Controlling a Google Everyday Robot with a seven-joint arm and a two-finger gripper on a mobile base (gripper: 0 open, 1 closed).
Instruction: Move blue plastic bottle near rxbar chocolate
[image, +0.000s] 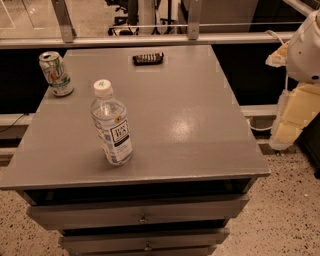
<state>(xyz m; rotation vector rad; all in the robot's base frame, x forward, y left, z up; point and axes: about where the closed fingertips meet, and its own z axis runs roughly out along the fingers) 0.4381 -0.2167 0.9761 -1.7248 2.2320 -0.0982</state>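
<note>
The blue plastic bottle (111, 123) stands upright on the front left part of the grey cabinet top (200, 125). It is clear with a white cap and a white-and-dark label. The rxbar chocolate (148, 58) is a flat dark bar lying near the far edge of the top, at the middle. My gripper (290, 117) is at the right edge of the view, beside the cabinet and off its top. It is far from both the bottle and the bar and holds nothing that I can see.
A green-and-white drink can (56, 74) stands at the far left corner of the top. Drawers (142, 215) sit below the front edge. A metal rail (150, 40) runs behind the cabinet. The floor is speckled.
</note>
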